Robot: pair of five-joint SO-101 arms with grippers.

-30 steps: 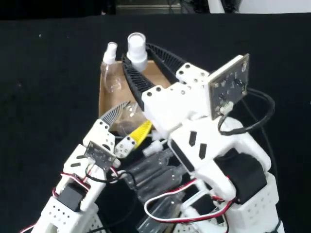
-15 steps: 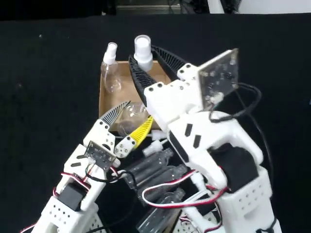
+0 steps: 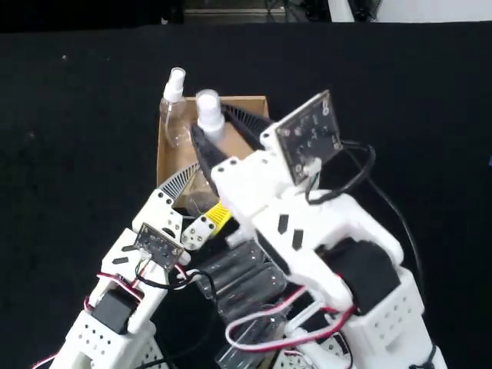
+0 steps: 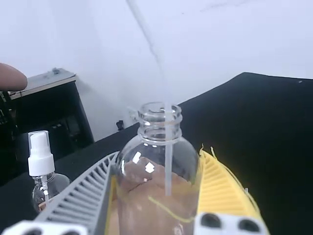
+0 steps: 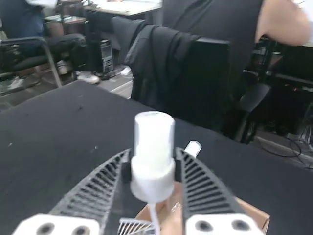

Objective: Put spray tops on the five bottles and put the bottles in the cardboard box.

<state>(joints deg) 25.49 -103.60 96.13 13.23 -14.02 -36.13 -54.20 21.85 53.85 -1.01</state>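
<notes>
My left gripper [image 3: 201, 192] is shut on a clear open-necked bottle [image 4: 157, 161], held upright between its grey and yellow fingers at the near edge of the cardboard box [image 3: 250, 104]. My right gripper [image 3: 212, 124], with black ribbed fingers, is shut on a white spray top [image 3: 207, 108] right above that bottle. The top's thin dip tube [image 4: 167, 156] runs down through the bottle's neck [image 4: 159, 115]. In the right wrist view the spray top [image 5: 153, 142] sits between the two black fingers [image 5: 95, 196]. One finished bottle [image 3: 175, 108] with its spray top stands in the box's far left corner.
Several clear bottles [image 3: 238, 273] without tops lie side by side on the black table between the two arm bases. The finished bottle [image 4: 41, 171] stands apart from the held one. Black table surface lies open to the left and far right.
My right gripper has carried the spray top straight down toward the bottle in my left gripper. The left arm has kept still.
</notes>
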